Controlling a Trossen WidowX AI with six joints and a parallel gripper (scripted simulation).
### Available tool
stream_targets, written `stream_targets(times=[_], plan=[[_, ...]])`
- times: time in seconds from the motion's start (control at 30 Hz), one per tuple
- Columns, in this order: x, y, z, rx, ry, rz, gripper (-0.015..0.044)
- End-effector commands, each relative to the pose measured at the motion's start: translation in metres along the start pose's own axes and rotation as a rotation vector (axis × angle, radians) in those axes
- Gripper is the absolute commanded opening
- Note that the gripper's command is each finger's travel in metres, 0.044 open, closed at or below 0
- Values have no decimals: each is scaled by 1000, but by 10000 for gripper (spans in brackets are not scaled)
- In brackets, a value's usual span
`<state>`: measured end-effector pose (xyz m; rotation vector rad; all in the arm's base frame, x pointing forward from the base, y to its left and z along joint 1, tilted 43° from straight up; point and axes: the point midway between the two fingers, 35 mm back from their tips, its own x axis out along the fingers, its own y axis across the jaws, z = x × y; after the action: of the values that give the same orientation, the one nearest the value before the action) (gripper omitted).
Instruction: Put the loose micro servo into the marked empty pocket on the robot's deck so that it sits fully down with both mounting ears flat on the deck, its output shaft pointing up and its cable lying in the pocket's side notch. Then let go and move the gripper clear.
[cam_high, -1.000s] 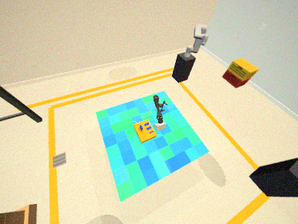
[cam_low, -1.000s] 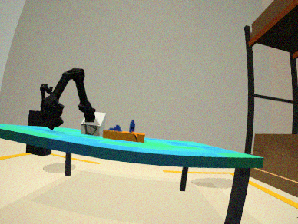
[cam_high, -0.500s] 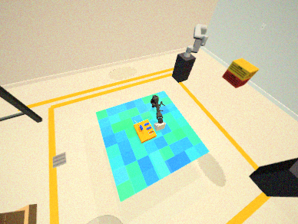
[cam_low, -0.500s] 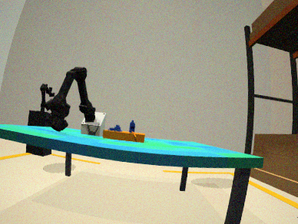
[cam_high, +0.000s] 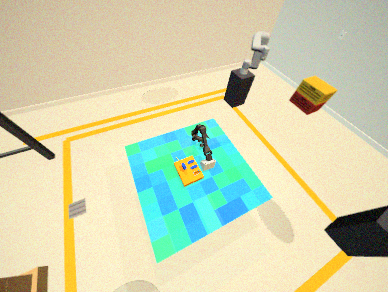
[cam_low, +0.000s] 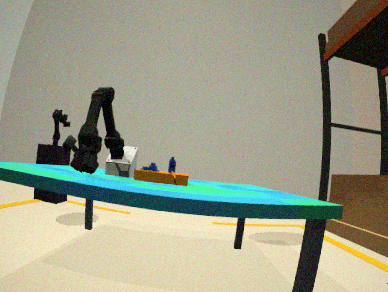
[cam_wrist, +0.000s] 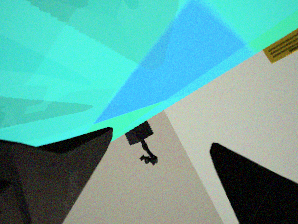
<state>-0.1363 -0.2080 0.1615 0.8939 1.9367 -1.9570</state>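
The orange deck (cam_high: 187, 181) (cam_low: 152, 176) lies beside the arm's white mount. A blue servo (cam_high: 183, 166) (cam_low: 172, 164) stands noticeably taller than the other blue parts and appears to be on top of the deck; whether it is the loose one is too small to confirm. Lower blue servos (cam_high: 194, 167) (cam_low: 150, 167) sit nearby in the deck. A reddish-brown patch (cam_high: 197, 172) may be the marked empty pocket. Cable and shaft direction cannot be made out. My gripper (cam_low: 84, 166) is open and empty, away from the deck. The wrist view shows no servo between the fingers.
The white mount (cam_high: 208, 164) (cam_low: 131, 157) stands close beside the deck. The patchwork table (cam_high: 192, 219) (cam_low: 240, 198) ends beyond the gripper in the wrist view. A second arm on a black pedestal (cam_high: 239, 88) (cam_low: 46, 153) (cam_wrist: 138, 133) stands off the table.
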Motion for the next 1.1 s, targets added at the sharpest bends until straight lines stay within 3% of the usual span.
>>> stream_targets(times=[0.0,0.57,1.07], plan=[[-17,11,8,-51,-75,16,440],[-64,51,17,-312,-255,29,440],[-121,105,14,-726,-456,-22,440]])
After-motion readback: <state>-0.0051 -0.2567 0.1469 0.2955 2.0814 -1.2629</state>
